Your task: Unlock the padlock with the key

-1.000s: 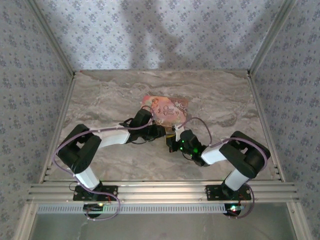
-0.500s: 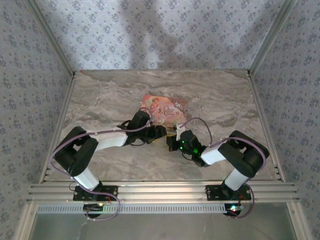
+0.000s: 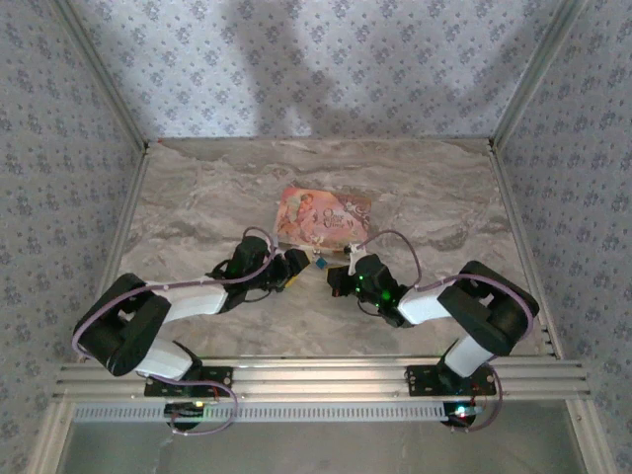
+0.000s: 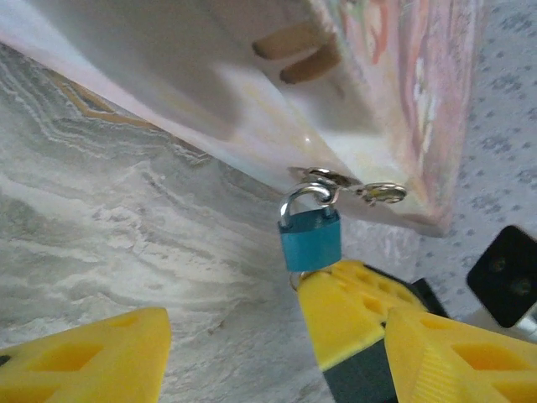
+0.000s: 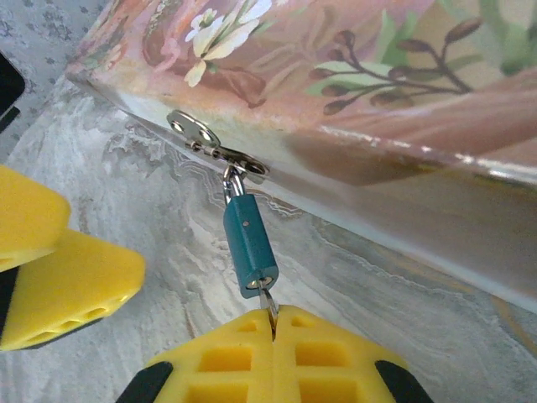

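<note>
Top view, arms: left gripper (image 3: pixel 294 267) and right gripper (image 3: pixel 338 279) are facing each other low over the table (image 3: pixel 197 207), just before the pink box (image 3: pixel 322 217).
Left wrist, left gripper: fingers (image 4: pixel 84 361) are standing spread, gripping nothing. The padlock (image 4: pixel 310 238) is hanging from the box's hasp (image 4: pixel 336 180), keyhole end down.
Right wrist, right gripper: fingers (image 5: pixel 226 365) are pressing together on the key (image 5: pixel 268 300), which is sitting in the padlock's bottom. The lock's long axis is running from the hasp towards the fingers.

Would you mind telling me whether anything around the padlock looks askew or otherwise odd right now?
Nothing is damaged or spilled. The one oddity: the padlock sticks out at a slant from the hasp on the pink box, with the key in its keyhole pinched by the right gripper. Its shackle looks closed.
</note>
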Controlling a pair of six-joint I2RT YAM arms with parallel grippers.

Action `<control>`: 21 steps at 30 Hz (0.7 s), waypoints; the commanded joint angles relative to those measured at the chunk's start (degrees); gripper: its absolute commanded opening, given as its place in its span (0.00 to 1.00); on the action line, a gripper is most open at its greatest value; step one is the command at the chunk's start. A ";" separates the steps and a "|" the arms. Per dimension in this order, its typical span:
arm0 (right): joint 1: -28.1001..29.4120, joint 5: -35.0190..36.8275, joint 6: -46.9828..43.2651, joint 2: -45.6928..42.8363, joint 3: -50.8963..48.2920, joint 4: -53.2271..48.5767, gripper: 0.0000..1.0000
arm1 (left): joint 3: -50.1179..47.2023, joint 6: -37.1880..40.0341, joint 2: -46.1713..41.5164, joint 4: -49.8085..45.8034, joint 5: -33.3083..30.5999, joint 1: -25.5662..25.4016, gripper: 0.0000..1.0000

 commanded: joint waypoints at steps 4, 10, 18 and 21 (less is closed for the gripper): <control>0.24 -1.73 5.55 -2.23 3.19 -4.57 0.00 | -0.31 -5.37 1.49 9.11 -0.72 -0.66 0.65; 0.25 -3.39 8.29 -1.92 4.86 -6.81 0.00 | 0.22 -8.34 4.74 11.12 -0.87 -1.40 0.61; 0.08 -4.80 11.57 -1.97 6.25 -8.63 0.00 | 1.00 -10.33 7.63 13.13 -0.71 -1.62 0.54; -0.23 -5.27 12.68 -1.86 6.75 -9.24 0.00 | 1.44 -11.17 8.58 13.22 -0.70 -1.76 0.52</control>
